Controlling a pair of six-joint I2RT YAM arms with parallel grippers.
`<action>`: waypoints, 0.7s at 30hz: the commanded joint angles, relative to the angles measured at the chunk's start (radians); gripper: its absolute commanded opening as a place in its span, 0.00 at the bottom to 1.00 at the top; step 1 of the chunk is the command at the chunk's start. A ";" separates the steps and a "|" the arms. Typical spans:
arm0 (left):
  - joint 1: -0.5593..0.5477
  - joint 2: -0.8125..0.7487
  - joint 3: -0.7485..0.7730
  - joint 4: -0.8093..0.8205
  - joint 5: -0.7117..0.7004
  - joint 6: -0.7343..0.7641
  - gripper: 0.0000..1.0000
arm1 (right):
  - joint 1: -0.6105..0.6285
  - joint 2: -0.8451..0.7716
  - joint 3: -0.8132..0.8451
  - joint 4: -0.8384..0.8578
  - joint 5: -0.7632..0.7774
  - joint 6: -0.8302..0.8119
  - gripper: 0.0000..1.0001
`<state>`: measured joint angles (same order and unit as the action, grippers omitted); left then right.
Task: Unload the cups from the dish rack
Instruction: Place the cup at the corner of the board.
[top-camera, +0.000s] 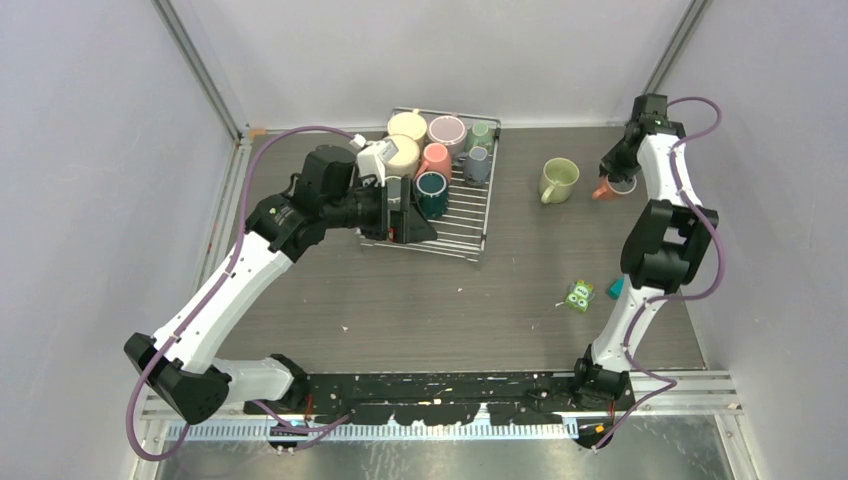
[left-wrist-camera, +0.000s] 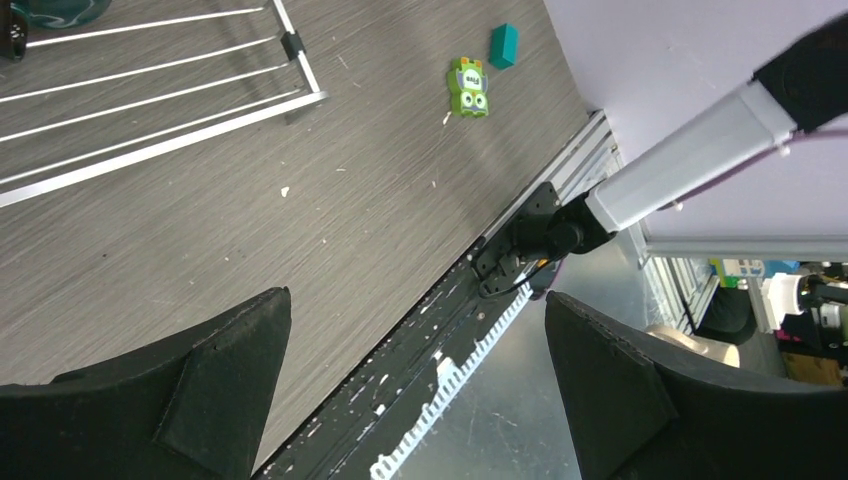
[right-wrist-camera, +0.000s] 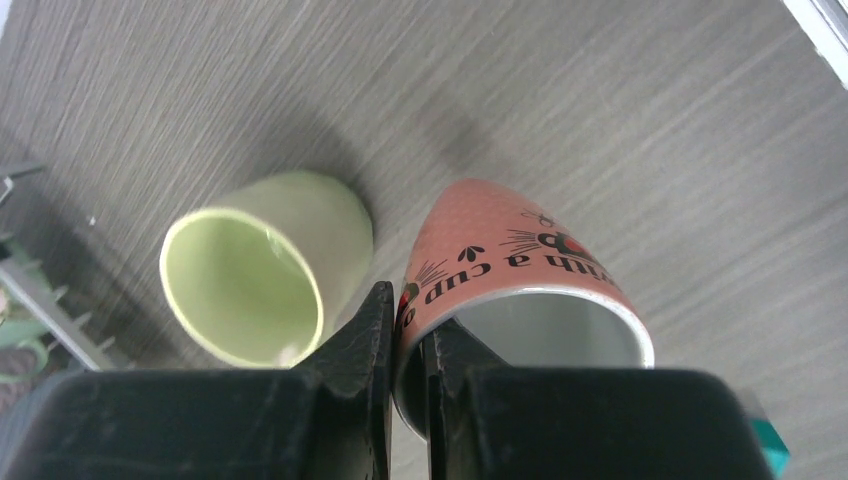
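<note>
The silver wire dish rack (top-camera: 470, 222) stands at the back middle with several cups in its far half: two cream (top-camera: 404, 152), a mauve (top-camera: 447, 130), a salmon (top-camera: 435, 157), a dark teal (top-camera: 431, 192), a green (top-camera: 482, 133) and a grey (top-camera: 476, 165). My left gripper (top-camera: 412, 222) hovers over the rack's near left part, open and empty (left-wrist-camera: 415, 385). A pale green cup (top-camera: 558, 180) stands upright on the table right of the rack. My right gripper (top-camera: 617, 180) is shut on the rim of a salmon printed cup (right-wrist-camera: 520, 260), one finger inside, beside the pale green cup (right-wrist-camera: 260, 260).
A green toy block (top-camera: 578, 296) and a small teal block (top-camera: 614, 288) lie on the table near the right arm; both show in the left wrist view (left-wrist-camera: 468, 88). The rack's corner (left-wrist-camera: 300, 70) shows there too. Walls close in both sides and the back.
</note>
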<state>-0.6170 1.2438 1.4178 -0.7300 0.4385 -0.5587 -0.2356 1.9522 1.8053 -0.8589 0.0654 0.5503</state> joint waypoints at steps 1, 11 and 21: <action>-0.001 -0.015 0.033 -0.027 0.011 0.052 1.00 | -0.005 0.104 0.156 0.023 0.011 -0.029 0.01; -0.001 0.015 0.048 -0.028 0.017 0.069 1.00 | -0.011 0.344 0.429 -0.102 -0.012 -0.019 0.01; -0.001 0.035 0.049 -0.021 0.019 0.062 1.00 | -0.009 0.424 0.504 -0.161 -0.013 -0.010 0.15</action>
<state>-0.6170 1.2812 1.4269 -0.7609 0.4393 -0.5117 -0.2401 2.3734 2.2448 -0.9852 0.0505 0.5331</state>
